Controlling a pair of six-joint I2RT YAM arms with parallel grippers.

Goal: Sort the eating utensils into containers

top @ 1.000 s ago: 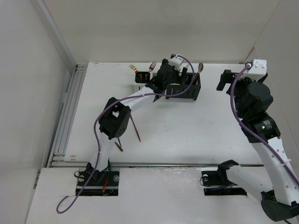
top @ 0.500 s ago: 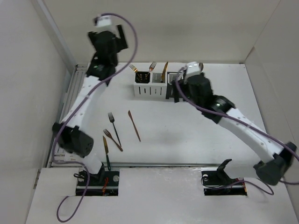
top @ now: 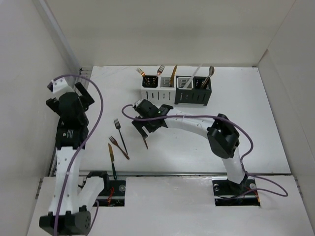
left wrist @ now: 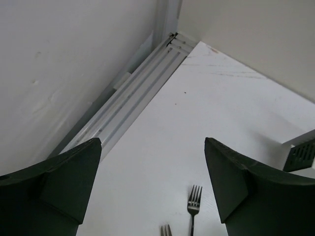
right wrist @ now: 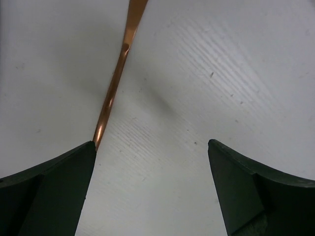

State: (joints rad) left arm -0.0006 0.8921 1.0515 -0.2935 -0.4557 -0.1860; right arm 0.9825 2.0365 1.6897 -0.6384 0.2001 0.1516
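While the white table point(top: 197, 142) carries everything, the left arm point(top: 66, 142) stands raised at its left edge. The left gripper point(left wrist: 152, 142) is spread wide with nothing between the fingers, above bare tabletop near the side rail point(left wrist: 133, 93). The right arm point(top: 197, 120) reaches across toward the left, its gripper point(right wrist: 151, 143) likewise wide apart and empty. It is low over a copper knife point(right wrist: 115, 83) lying flat, whose near end runs to the finger at the left of the wrist view; whether they touch I cannot tell. At the far side stand the four joined containers point(top: 174, 93), two white and two black, holding copper forks point(top: 160, 70), a gold knife point(top: 173, 73), a white stick point(top: 195, 76) and a spoon point(top: 210, 73). Loose on the table, left of the copper knife, lie a dark fork point(top: 119, 132), a copper fork point(top: 118, 146) and a dark-handled knife point(top: 112, 158).
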